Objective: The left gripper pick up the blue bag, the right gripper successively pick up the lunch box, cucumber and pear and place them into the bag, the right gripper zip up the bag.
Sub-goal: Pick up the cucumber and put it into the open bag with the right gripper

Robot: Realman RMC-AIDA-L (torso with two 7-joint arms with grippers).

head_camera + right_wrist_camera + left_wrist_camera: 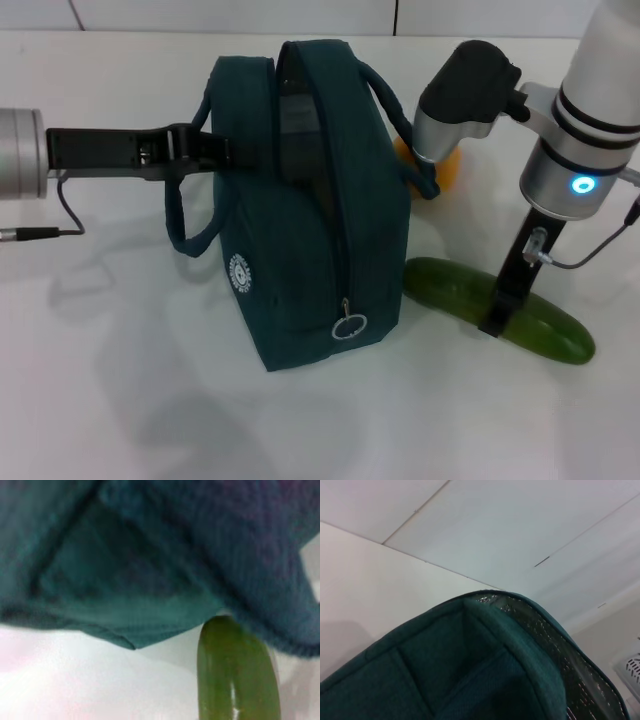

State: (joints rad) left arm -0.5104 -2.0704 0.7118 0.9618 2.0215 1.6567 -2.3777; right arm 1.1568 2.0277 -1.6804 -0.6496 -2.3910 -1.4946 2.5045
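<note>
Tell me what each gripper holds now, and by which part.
The left gripper holds the blue bag by its upper side edge. The right gripper is down on the cucumber at mid-length; a closed grip cannot be told.

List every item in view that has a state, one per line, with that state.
blue bag: upright on the table, top open, zipper undone.
left gripper: at the bag's upper edge on its own side.
right gripper: down at the cucumber.
cucumber: lying flat on the table beside the bag.
pear: behind the bag, mostly hidden.
lunch box: inside the bag, partly visible.

Left gripper (205, 150) horizontal, right gripper (497, 318) vertical.
</note>
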